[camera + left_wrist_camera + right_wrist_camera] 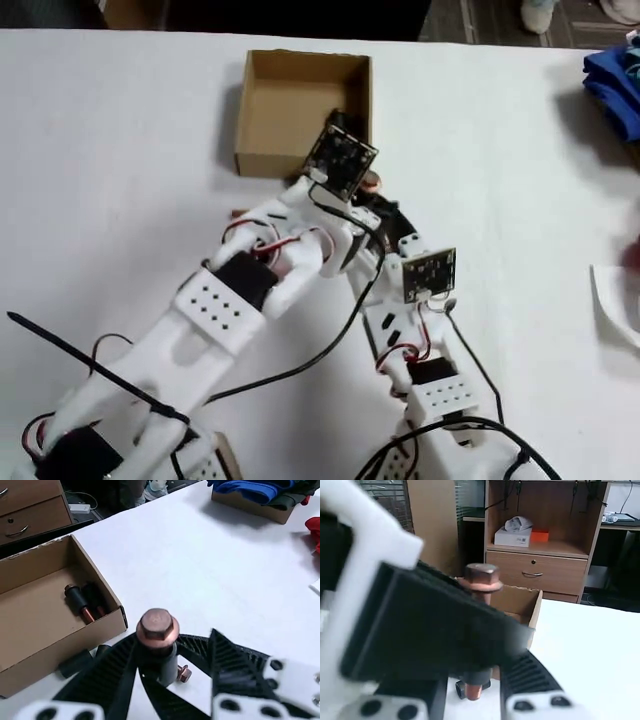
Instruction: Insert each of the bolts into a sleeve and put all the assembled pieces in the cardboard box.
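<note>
Just off the near right corner of the cardboard box [258, 160], which is set by the middle of the far edge of the white desk [120, 150], the two grippers are seen close together above the desk; between them a bolt [157, 625] is held upright, its copper hexagonal head uppermost and its shank sunk into a grey sleeve [170, 666]; the left gripper [150, 670] is open around that sleeve, with a black finger [112, 672] to each side of it; the right gripper [512, 652] is placed against the same bolt from the other side, but the shank is hidden behind its black body, so whether it is spread or clamped cannot be told; inside the box an assembled piece [80, 602] is laid on the floor by the right wall, a copper end showing from its black sleeve; a second dark piece [96, 597] is seen just beside it, touching or nearly so; outside the box, two loose sleeves [75, 663] are laid on the desk near the near wall; a loose bolt [184, 674] is laid on the desk under the held one; a blue cloth [612, 85] is seen at the right edge of the desk, toward its far corner; a wooden drawer unit [535, 570] is seen beyond the desk.
</note>
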Available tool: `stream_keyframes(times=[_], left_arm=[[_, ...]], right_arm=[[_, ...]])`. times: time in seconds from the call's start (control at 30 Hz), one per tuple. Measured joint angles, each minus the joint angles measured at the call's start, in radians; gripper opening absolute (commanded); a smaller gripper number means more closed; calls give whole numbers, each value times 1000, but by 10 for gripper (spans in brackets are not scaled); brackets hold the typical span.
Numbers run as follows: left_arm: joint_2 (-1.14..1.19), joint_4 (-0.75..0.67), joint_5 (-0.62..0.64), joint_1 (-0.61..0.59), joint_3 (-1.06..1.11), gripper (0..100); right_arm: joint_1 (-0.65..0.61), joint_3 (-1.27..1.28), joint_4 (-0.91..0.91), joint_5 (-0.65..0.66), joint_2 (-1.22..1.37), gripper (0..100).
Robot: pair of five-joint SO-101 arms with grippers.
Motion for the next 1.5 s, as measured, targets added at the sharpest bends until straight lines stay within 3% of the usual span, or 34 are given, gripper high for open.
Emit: stream_keyframes(times=[0.3,0.77,0.9,1.13,1.4,1.5], left_arm=[[0,5,-2,-11,-35,254],[0,17,-2,-152,-158,252],[-26,150,-2,-247,-196,252],[-100,468,0,-525,-184,252],[-107,767,-3,-603,-146,254],[-107,756,-2,-649,-110,253]], right_arm=[[11,0,0,0,0,19],[6,-2,35,2,2,19],[49,-49,153,2,2,19],[87,-308,470,-34,6,19],[87,-637,540,-126,281,19],[87,-798,592,-129,466,19]])
